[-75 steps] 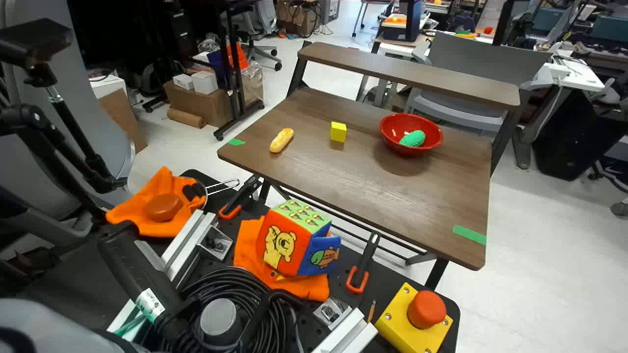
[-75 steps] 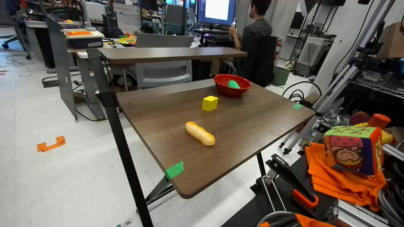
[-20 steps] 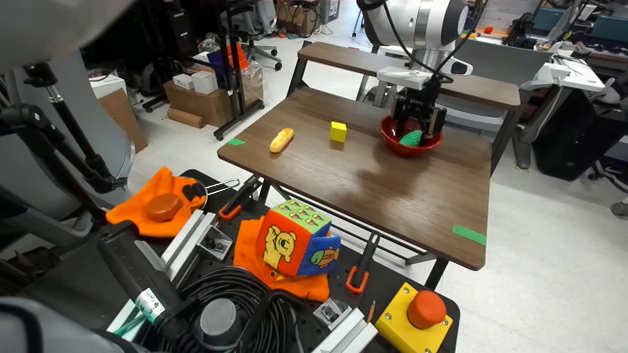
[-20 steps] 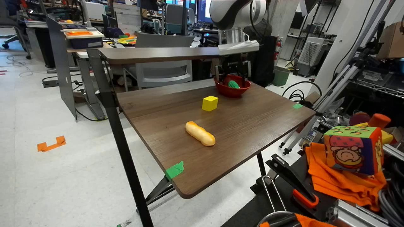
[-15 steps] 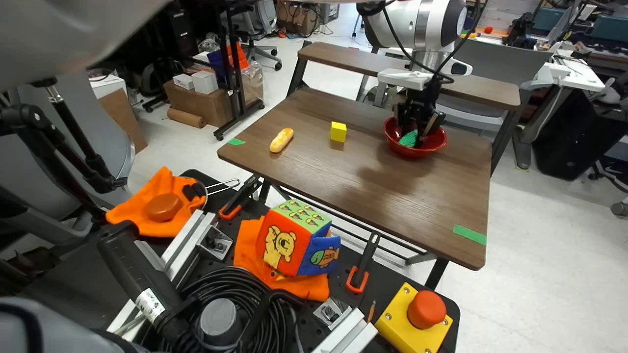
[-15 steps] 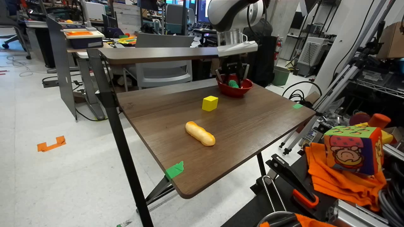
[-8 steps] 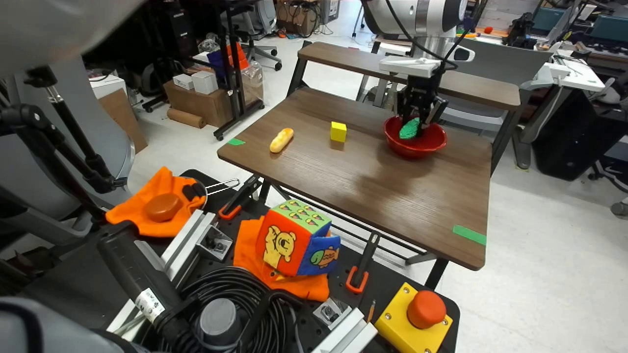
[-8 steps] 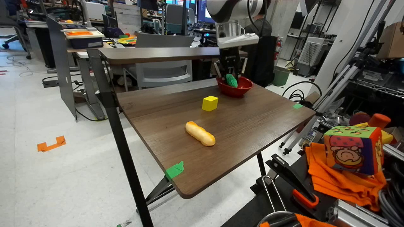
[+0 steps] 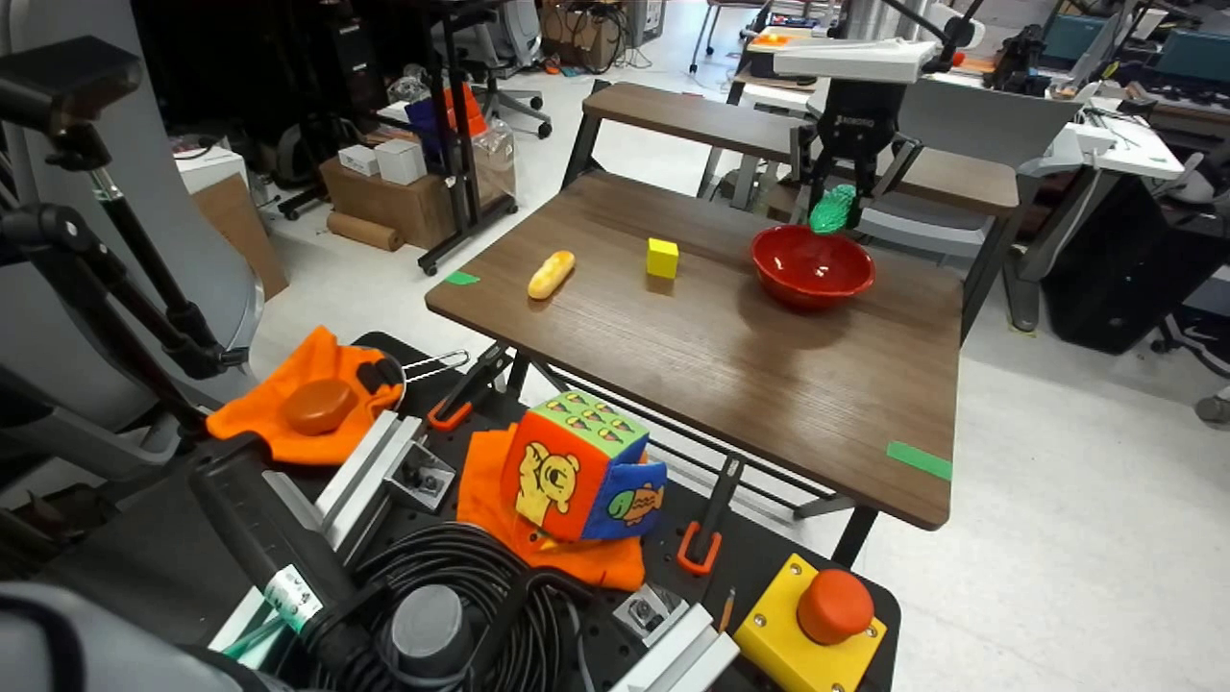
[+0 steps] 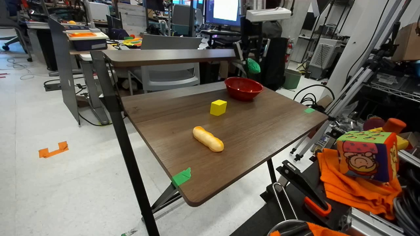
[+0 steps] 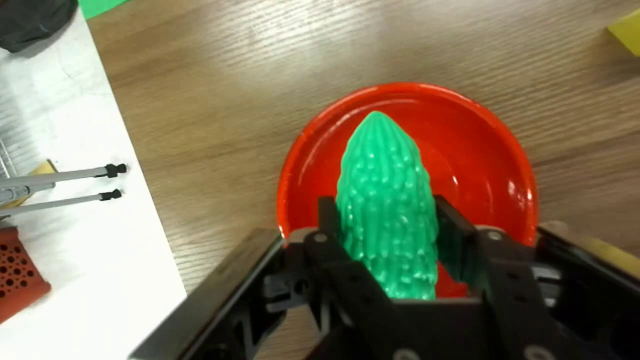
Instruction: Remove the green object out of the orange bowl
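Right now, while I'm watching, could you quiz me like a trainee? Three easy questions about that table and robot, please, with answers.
1. What colour is the knobbly object in the robot's hand?
2. True or false: on the table, the yellow cube stands between the bread-like roll and the red bowl.
3. Where is the knobbly object? A) resting on the table; B) inside the red bowl; C) held up clear of both.

Key: 1. Green; 2. True; 3. C.

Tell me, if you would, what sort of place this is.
Probably a robotics lab, judging by the robot gripper, the red button on a yellow box, and the lit monitor.
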Robot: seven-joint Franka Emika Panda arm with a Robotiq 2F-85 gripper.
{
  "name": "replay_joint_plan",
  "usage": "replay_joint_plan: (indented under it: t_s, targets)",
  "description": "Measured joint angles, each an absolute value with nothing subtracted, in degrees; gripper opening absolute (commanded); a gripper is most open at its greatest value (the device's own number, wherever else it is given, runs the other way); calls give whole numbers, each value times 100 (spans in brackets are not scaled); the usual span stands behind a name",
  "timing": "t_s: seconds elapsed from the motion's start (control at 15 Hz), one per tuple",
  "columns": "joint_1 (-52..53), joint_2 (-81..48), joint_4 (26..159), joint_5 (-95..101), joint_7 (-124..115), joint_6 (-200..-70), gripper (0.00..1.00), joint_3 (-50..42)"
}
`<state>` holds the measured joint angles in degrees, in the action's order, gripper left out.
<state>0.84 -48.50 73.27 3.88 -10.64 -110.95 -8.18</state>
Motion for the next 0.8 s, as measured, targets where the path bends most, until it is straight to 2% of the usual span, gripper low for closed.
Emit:
replay_joint_plan:
  t_s: [0.4,0.8]
  targets:
    - [-100,-3941,9128,943,-1051,-11316,22,-998]
    - [-254,-3444,10966,1522,-984,-12672,22,-1161]
